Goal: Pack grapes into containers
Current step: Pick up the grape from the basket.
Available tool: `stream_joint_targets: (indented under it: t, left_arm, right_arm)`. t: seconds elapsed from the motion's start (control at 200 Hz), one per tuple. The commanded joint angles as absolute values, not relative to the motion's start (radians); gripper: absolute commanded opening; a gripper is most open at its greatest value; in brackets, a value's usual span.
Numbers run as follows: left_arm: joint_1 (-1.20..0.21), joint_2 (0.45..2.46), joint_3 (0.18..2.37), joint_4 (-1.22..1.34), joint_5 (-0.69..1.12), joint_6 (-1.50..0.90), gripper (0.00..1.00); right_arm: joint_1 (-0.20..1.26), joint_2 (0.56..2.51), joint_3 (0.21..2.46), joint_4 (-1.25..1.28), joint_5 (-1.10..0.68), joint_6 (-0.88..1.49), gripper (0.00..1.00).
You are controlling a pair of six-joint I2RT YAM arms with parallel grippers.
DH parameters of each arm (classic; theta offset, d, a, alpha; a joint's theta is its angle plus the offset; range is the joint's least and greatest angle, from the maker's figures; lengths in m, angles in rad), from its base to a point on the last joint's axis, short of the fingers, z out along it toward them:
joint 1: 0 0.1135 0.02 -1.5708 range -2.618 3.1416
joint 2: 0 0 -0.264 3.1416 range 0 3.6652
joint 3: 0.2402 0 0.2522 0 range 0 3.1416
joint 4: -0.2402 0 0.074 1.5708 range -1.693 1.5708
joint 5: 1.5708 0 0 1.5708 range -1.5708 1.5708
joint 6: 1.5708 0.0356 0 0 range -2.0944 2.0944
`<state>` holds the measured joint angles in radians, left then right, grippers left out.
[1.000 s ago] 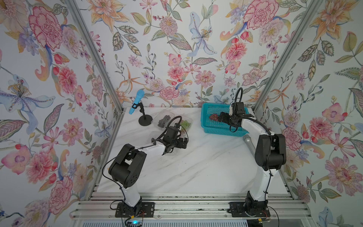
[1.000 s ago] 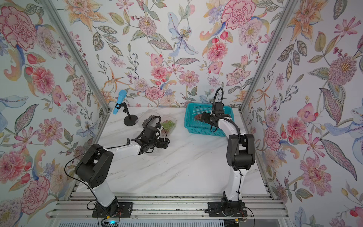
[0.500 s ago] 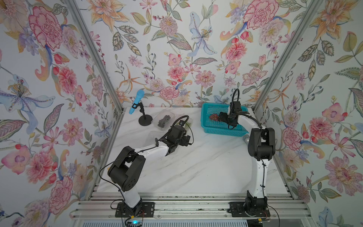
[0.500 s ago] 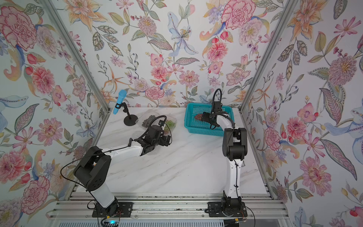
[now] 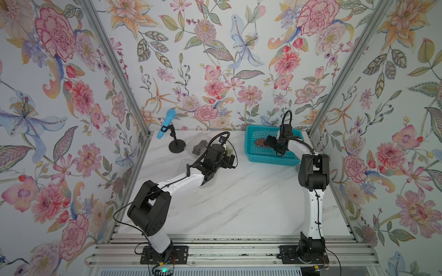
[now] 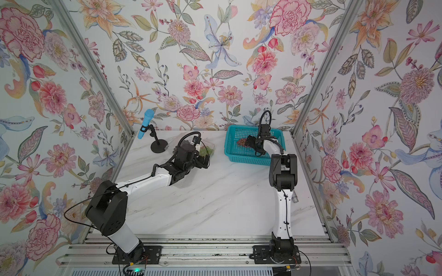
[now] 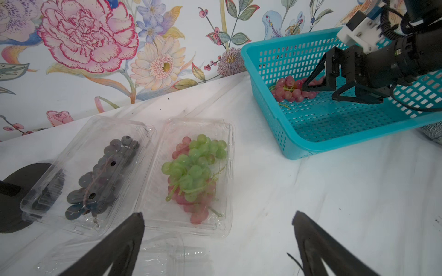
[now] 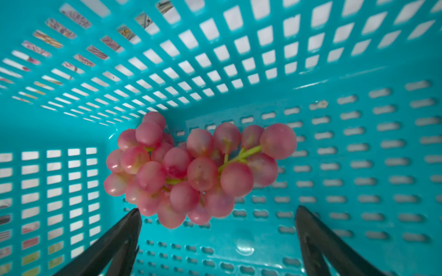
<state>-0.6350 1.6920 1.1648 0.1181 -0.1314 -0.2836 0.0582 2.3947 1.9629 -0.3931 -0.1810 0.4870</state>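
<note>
Now, right tool (image 8: 218,210): jaws spread wide and gripping nothing. I have it down inside the basket (image 8: 334,71), with its tips on either side of the near end of the pink bunch (image 8: 196,172).
Pink bunch: lying on the basket floor near one of its corners, green stem showing. I also see it from the left wrist, just at the right tool's tips.
Basket: teal and perforated, sitting at the far right corner of the desk (image 5: 239,203).
Left tool (image 7: 217,215): jaws wide open and empty. I am holding it above the desk on the near side of the two boxes, well apart from the basket.
Closed box (image 7: 79,143): clear plastic with the lid looking shut over the dark grapes (image 7: 105,172). It sits by the far edge, against the round base of the stand (image 5: 177,145).
Open box (image 7: 167,133): just beside the closed box, on the side toward the basket. It holds green grapes (image 7: 193,165) piled on pink grapes (image 7: 198,210).
Clear plastic (image 7: 167,253): lies between my left tool's tips and the open box. I cannot tell whether it is a lid or a separate box.
Microphone (image 5: 166,124): blue, tilted on the stand at the far left corner.
</note>
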Motion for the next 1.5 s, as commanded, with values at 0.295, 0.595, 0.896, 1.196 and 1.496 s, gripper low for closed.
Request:
stream_joint_targets:
  t: [0.295, 0.595, 0.896, 1.196, 1.496]
  left_arm:
    - [-0.627, 1.668, 1.188, 0.119, -0.060, -0.293, 1.00]
    - [-0.627, 1.666, 1.195, 0.126, -0.038, -0.278, 1.00]
    - [-0.627, 1.645, 1.183, 0.120, -0.043, -0.267, 1.00]
    - [-0.622, 1.608, 1.151, 0.124, -0.052, -0.274, 1.00]
    - [-0.584, 1.574, 1.094, 0.133, -0.043, -0.309, 1.00]
  right_arm:
    - [0.058, 2.471, 1.954, -0.186, -0.242, 0.733, 0.81]
    - [0.057, 2.475, 1.941, -0.125, -0.273, 0.758, 0.39]
    - [0.054, 2.327, 1.779, -0.020, -0.307, 0.724, 0.24]
    - [0.058, 2.175, 1.651, -0.015, -0.307, 0.671, 0.23]
    - [0.085, 2.060, 1.589, -0.037, -0.303, 0.640, 0.23]
